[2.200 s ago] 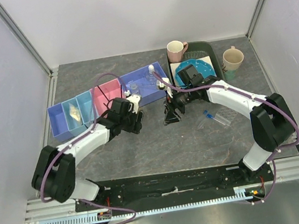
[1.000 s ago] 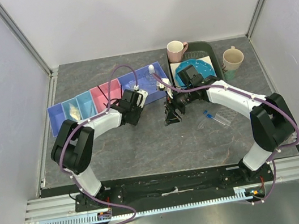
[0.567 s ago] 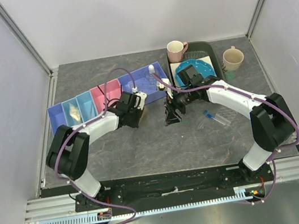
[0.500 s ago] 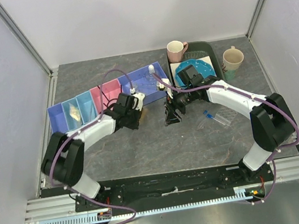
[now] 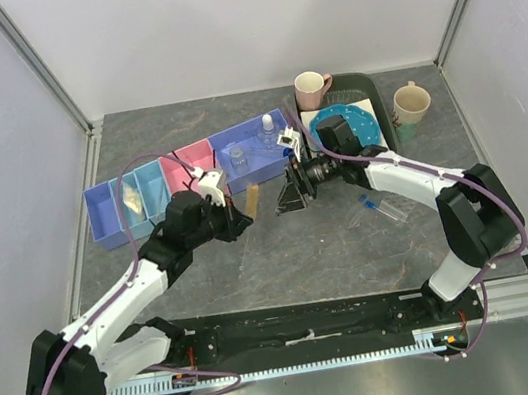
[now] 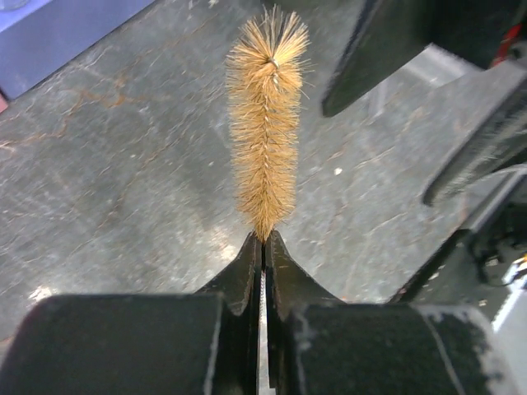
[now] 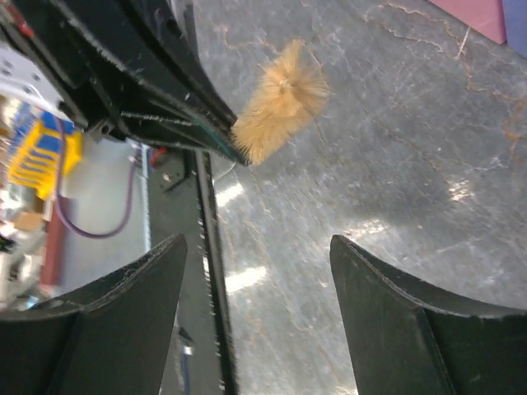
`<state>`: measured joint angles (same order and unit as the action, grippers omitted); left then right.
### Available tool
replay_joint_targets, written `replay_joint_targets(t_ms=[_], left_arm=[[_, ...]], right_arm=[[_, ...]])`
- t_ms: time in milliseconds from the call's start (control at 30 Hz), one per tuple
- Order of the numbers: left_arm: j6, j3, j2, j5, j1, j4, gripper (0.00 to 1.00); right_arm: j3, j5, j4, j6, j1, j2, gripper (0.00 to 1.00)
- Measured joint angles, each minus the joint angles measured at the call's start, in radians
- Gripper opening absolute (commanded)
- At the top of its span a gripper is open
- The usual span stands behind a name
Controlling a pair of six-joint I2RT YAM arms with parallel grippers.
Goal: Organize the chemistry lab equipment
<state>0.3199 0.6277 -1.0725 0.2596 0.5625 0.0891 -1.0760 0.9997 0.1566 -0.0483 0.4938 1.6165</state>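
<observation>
Two claws sit nearly nose to nose over the middle of the table [image 5: 284, 255]. Left claw [image 6: 262, 240] is clamped tight on the stem of a tan bristle brush [image 6: 265, 148], bristles poking toward the other one. Right claw [image 7: 259, 263] is spread wide with nothing in it, just beside the brush tip. White-capped clear bottle [image 5: 268, 134] stands in the divided tray [image 5: 104, 209] behind them.

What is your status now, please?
Left pincer shut on tan brush. Right pincer open, empty, close by brush tip. Path otherwise free.
</observation>
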Motion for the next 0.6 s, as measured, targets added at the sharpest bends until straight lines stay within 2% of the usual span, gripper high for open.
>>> replay_joint_targets(t_ms=[167,300,433,600], left_arm=[[0.130,-0.036,0.060,0.030,0.000,-0.107,0.02],[0.217,-0.048,0.062,0.038,0.000,-0.166,0.02],[0.284,-0.057,0.062,0.039,-0.001,-0.212,0.02],[0.333,-0.072,0.082,0.038,-0.010,-0.225,0.02]], right_arm=[[0.051,0.014,-0.317,-0.401,0.005,0.005,0.77],[0.053,0.014,-0.538,-0.645,0.020,0.014,0.75],[0.053,0.013,-0.639,-0.774,0.045,0.029,0.70],[0.052,0.006,-0.657,-0.812,0.066,0.050,0.70]])
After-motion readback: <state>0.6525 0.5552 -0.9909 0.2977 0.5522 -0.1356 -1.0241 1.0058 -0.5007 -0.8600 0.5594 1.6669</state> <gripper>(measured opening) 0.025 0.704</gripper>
